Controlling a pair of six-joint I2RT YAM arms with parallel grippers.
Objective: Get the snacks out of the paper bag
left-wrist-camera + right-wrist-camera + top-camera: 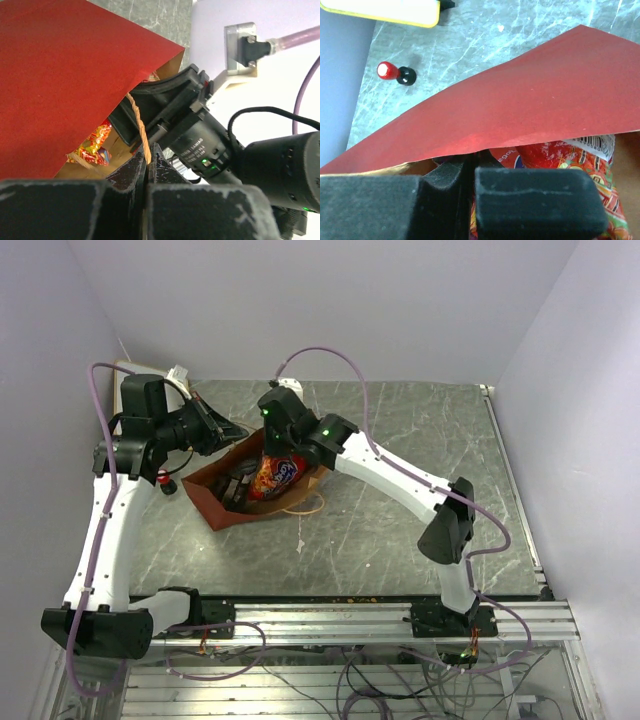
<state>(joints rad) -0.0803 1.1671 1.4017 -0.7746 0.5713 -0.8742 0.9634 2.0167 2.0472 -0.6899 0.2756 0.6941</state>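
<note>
Left hand (147, 161): closed flat on the twisted paper handle (141, 131) of the paper bag (65, 75). Judged purpose: it lifts one wall so the mouth gapes, and it anchors the bag against being dragged.

Right hand (470, 172): set inside the bag mouth with no gap between its pads. It appears to pinch the top edge of the red packet (580, 165), though the pads hide the exact bite. In the top view that packet stands on end directly beneath the hand and still below the bag's rim, which suits a lift-out grip.

Paper bag, position: stands upright on the table (380, 550), between the two arms, with its mouth up and the brown lining showing at the mouth. The second handle (312, 506) hangs loose by the mouth.

Other snacks (238, 490): dark packs lie deeper in the bag, and the left wrist view shows a yellow-and-red printed one there. None is seen outside the bag, so the emptying looks barely begun.

Bystanders: a small red-capped object (395, 73) with a black base stands on the table just left of the bag. A white board (385, 10) with a yellow edge lies further off. Neither touches the bag.

Risk, judged: the packet may catch on the raised wall as it comes out.
</note>
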